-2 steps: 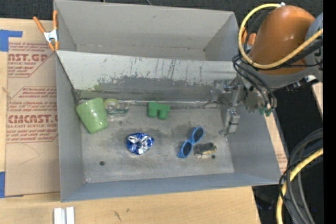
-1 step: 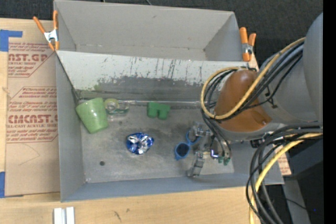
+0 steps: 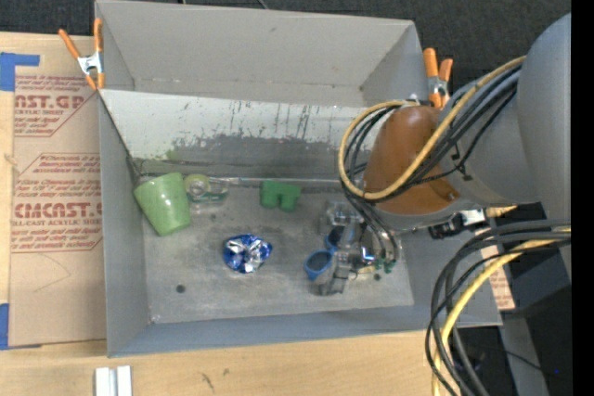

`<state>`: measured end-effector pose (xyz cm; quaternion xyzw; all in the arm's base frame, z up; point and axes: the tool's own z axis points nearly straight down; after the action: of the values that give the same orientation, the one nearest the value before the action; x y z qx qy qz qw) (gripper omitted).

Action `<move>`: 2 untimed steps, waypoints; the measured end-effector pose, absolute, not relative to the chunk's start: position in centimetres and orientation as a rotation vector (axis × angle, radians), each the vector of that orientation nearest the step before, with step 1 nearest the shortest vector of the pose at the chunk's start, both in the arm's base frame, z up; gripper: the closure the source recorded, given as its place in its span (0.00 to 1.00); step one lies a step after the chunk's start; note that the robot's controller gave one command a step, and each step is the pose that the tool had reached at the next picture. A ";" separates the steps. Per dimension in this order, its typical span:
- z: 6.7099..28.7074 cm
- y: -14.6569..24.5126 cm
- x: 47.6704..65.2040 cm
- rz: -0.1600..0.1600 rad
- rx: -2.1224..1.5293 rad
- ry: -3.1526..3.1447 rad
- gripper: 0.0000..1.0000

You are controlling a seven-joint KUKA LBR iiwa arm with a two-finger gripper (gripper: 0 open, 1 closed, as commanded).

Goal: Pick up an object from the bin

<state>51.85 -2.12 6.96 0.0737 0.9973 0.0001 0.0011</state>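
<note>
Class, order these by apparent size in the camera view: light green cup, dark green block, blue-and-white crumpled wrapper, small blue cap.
1. light green cup
2. blue-and-white crumpled wrapper and dark green block: these look about alike, so they are unranked
3. small blue cap

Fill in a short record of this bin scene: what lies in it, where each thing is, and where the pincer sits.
container: grey metal bin
pincer: down near the floor in the bin's right part
nearest thing: small blue ring, just left of the pincer; contact cannot be told
centre front: crumpled blue and white wrapper
back middle: green block
left: light green cup, lying tipped
beside the cup: small clear item
held thing: cannot tell
</note>
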 end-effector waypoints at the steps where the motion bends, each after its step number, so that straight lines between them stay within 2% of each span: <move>1: 6.9 -1.0 49.7 0.001 -0.282 3.130 0.00; 2: 6.9 -1.0 49.7 0.001 -0.280 3.130 1.00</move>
<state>49.71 -1.00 6.93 -0.0890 0.9960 0.0002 -0.0003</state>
